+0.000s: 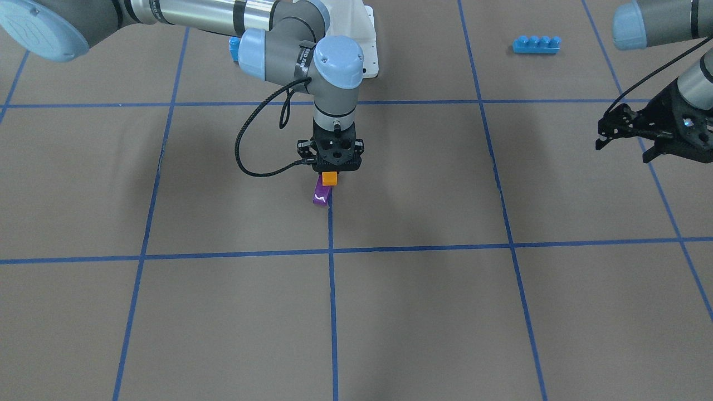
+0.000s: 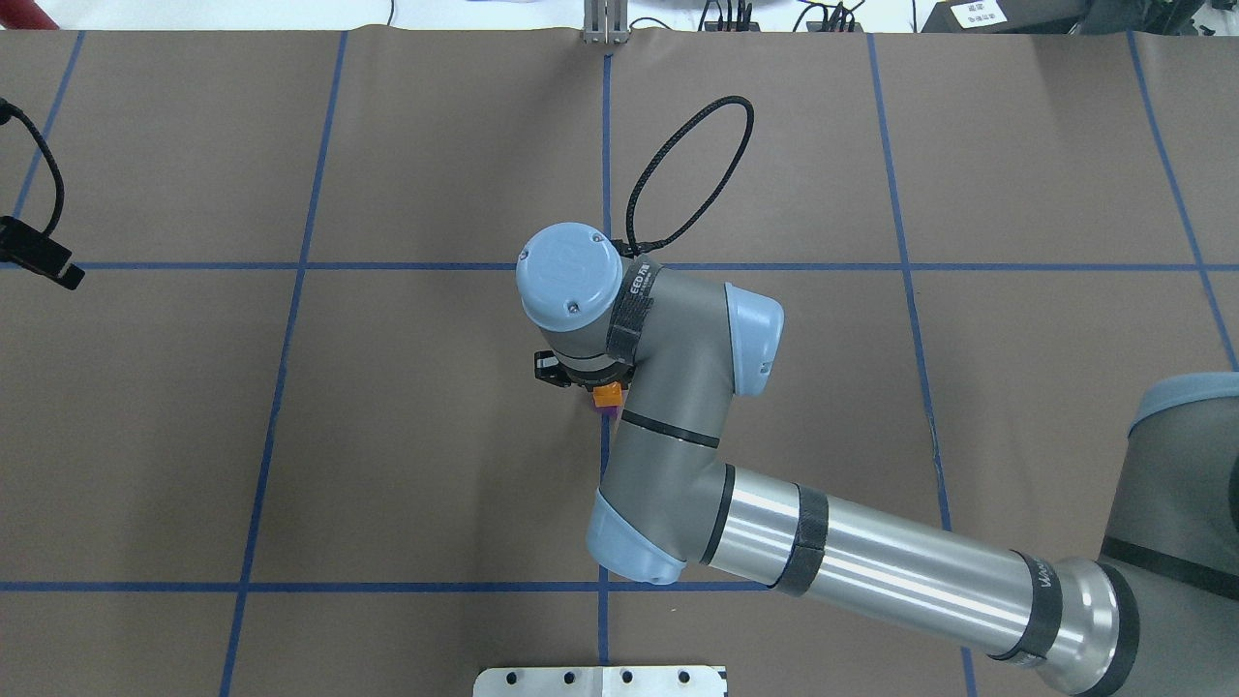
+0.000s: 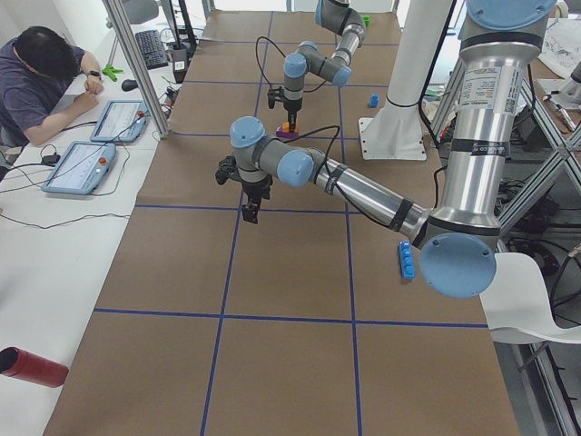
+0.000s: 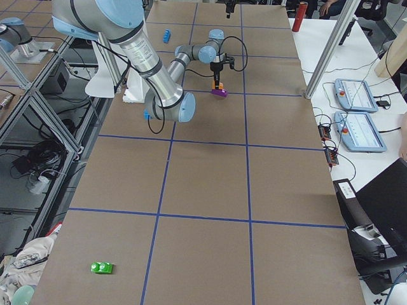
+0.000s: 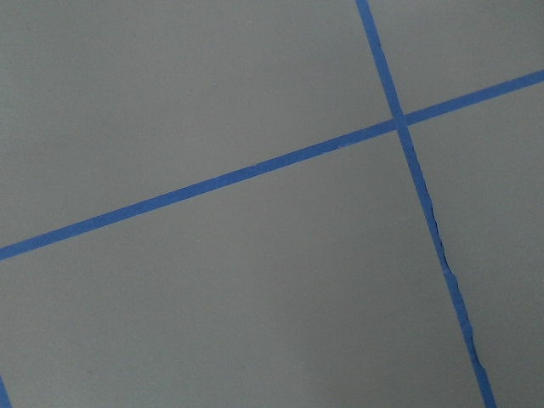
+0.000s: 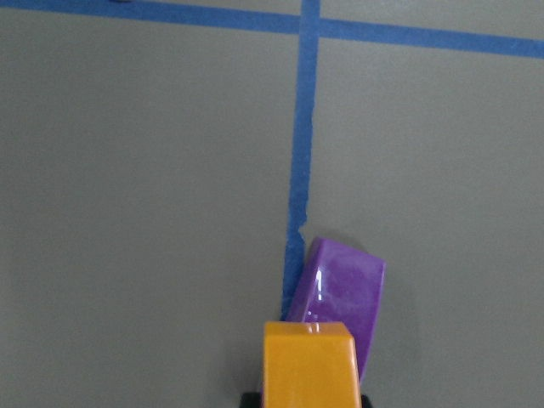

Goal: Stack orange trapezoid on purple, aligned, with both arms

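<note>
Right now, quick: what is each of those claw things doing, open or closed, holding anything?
Left gripper: open, holding nothing.
Right gripper: opening, releasing the orange trapezoid onto the purple brick.

text | black strap on right arm, frame centre: white letters, roughly "ECD 7M", uncertain | forearm logo, lower right: partly hidden, unreadable

beneath me spreads a brown table, crossed by blue tape lines in a grid. a white bench runs along its far side, aluminium posts at the edge.
</note>
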